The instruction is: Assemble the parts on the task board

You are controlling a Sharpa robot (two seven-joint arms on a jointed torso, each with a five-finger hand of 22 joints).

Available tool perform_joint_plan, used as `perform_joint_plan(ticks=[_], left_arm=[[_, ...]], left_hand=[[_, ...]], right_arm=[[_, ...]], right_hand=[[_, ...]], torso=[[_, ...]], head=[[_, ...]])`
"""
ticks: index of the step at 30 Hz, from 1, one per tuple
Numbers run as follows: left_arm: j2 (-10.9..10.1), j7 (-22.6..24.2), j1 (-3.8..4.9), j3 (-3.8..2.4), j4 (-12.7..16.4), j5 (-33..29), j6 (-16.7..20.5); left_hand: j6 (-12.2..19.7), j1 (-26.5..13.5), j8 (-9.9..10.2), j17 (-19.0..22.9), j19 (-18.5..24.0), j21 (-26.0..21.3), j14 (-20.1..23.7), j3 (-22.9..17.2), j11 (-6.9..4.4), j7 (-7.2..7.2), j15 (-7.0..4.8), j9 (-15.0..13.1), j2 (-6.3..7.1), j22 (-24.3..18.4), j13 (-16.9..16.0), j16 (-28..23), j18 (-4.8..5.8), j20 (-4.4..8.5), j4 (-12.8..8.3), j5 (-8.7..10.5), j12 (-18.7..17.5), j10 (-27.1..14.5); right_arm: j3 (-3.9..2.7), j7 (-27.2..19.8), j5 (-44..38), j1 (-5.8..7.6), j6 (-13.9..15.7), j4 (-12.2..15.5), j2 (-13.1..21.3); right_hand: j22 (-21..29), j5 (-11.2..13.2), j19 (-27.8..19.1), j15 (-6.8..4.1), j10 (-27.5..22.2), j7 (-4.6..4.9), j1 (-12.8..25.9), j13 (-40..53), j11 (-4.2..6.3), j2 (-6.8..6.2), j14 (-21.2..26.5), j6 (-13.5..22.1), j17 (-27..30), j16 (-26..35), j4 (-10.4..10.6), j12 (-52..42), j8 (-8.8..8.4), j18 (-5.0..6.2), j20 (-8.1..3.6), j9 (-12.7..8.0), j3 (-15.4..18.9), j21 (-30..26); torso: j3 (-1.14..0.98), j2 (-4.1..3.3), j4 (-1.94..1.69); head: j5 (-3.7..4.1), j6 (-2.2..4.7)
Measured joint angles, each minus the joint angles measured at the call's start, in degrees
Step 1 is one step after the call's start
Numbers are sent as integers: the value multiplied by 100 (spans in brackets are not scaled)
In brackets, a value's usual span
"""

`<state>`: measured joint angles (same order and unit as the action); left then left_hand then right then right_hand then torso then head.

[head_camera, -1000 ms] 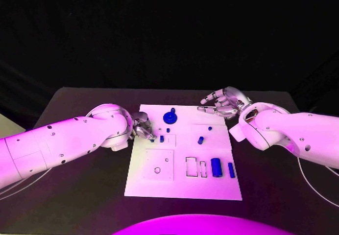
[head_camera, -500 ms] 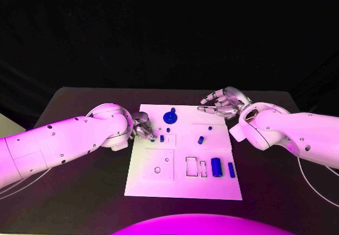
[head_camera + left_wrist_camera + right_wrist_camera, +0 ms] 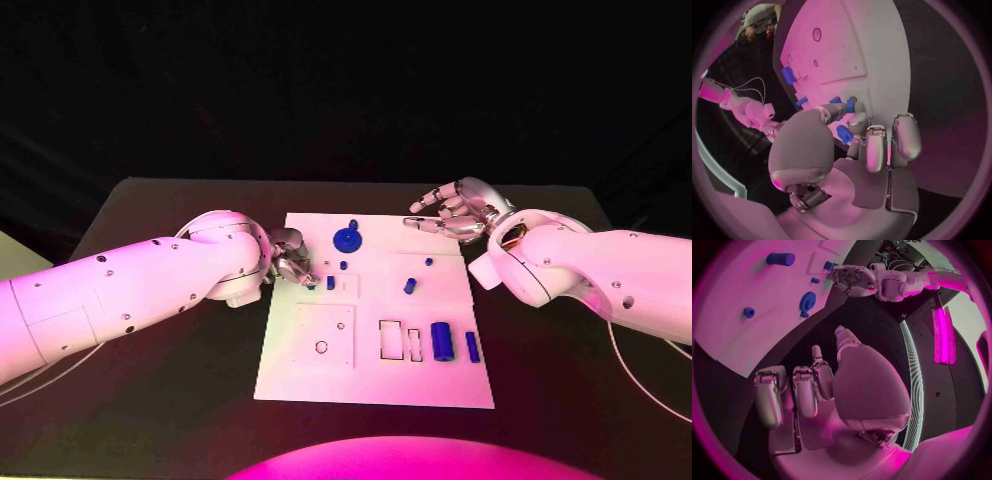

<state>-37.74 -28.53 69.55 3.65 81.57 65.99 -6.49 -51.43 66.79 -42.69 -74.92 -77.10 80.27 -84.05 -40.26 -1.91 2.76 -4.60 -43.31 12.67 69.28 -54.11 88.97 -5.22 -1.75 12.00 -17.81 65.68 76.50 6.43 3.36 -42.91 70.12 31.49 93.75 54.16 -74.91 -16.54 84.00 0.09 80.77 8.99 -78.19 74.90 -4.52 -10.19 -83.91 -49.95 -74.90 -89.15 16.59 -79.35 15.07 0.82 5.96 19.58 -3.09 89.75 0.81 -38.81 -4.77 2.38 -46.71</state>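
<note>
the task board [image 3: 368, 385] has bare white surface along its near edge, open to a hand. the left hand [image 3: 293, 258] blocks the board's left edge, its fingers over a small blue part [image 3: 850, 105]. the right hand [image 3: 454, 210] hangs off the board's far right corner. blue cylinders [image 3: 443, 342] lie near the board's right edge.

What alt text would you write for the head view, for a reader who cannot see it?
A white task board lies on a black table with small blue parts on it. The left hand reaches over the board's left edge beside a small blue part, while the right hand hangs near its far right corner.
</note>
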Motion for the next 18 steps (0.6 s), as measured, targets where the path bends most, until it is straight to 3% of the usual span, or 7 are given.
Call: perform_joint_plan(ticks=[18], left_arm=[[-3, 20, 3, -5, -8, 36, -46]], left_hand=[[-3, -24, 8, 1, 0, 0, 0, 0, 0, -1, 0, -6, -20, -1, 6, 0, 0, 0, 0, 19, 0, 0]], right_arm=[[0, 0, 2, -5, -3, -5, 0]], right_hand=[[1, 0, 0, 0, 0, 0, 0, 4, 0, 0, 0, 0, -4, 0, 0, 0, 0, 0, 0, 0, 0, 0]], torso=[[1, 0, 1]], head=[[7, -20]])
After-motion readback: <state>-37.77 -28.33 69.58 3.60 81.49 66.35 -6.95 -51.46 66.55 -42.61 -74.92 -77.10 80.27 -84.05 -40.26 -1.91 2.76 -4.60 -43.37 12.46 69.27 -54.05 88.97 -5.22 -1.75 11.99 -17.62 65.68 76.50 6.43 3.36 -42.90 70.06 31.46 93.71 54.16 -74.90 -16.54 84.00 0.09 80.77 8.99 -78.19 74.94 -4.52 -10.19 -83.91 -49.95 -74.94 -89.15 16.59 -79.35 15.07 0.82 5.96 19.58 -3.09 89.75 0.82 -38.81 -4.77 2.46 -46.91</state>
